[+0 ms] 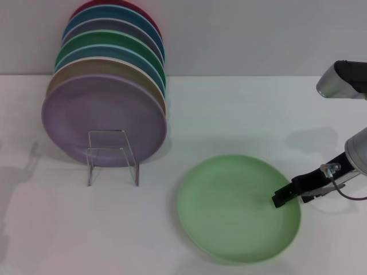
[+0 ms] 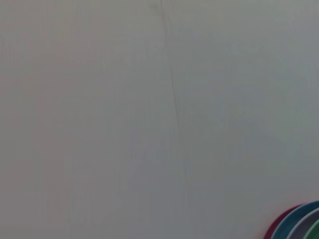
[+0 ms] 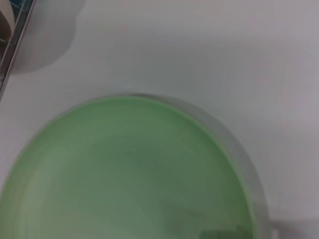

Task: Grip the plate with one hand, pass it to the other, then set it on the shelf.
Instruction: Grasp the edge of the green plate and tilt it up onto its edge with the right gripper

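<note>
One light-green plate [image 1: 238, 207] lies flat on the white table [image 1: 258, 126], right of the wire rack [image 1: 113, 156]. Rack holds seven plates [image 1: 109, 86] on edge, lilac plate [image 1: 103, 117] foremost. One gripper seen: right gripper [image 1: 282, 198] over the plate's right rim; jaw state cannot be told
</note>
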Robot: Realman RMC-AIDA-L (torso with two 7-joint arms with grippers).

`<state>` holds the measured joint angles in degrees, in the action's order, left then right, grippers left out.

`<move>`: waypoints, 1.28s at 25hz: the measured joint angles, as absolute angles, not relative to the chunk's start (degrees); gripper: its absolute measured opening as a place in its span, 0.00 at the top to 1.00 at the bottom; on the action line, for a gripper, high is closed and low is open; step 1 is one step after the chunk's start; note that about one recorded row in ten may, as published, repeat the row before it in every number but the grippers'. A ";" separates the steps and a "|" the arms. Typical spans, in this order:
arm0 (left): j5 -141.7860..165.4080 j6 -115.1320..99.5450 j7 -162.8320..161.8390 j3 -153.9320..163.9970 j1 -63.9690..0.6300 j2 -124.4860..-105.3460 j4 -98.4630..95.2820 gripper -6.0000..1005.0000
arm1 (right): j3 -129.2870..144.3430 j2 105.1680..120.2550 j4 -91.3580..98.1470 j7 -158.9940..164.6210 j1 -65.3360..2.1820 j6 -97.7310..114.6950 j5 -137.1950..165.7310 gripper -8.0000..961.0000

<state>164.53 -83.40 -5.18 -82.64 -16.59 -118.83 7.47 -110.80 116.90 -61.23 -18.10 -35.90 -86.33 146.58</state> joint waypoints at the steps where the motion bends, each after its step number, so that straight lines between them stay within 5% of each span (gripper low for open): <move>1: 164.53 -83.41 -5.18 -82.62 -16.63 -118.82 7.47 0.21 | -110.65 116.90 -61.13 -18.11 -35.94 -86.30 146.64 0.25; 11: 164.53 -83.41 -5.15 -82.71 -16.85 -118.75 7.47 0.21 | -110.44 116.89 -61.08 -18.05 -36.30 -86.12 146.69 0.26; 21: 164.53 -83.41 -5.09 -82.71 -16.97 -118.73 7.47 0.21 | -110.04 116.89 -60.08 -18.05 -36.61 -86.40 146.69 0.63; 32: 164.53 -83.41 -5.09 -82.79 -16.96 -118.64 7.47 0.21 | -107.35 116.72 -60.30 -17.81 -37.15 -86.70 148.40 0.68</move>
<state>164.53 -83.41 -5.09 -82.79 -16.96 -118.64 7.47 -107.35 116.72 -60.30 -17.81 -37.15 -86.70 148.40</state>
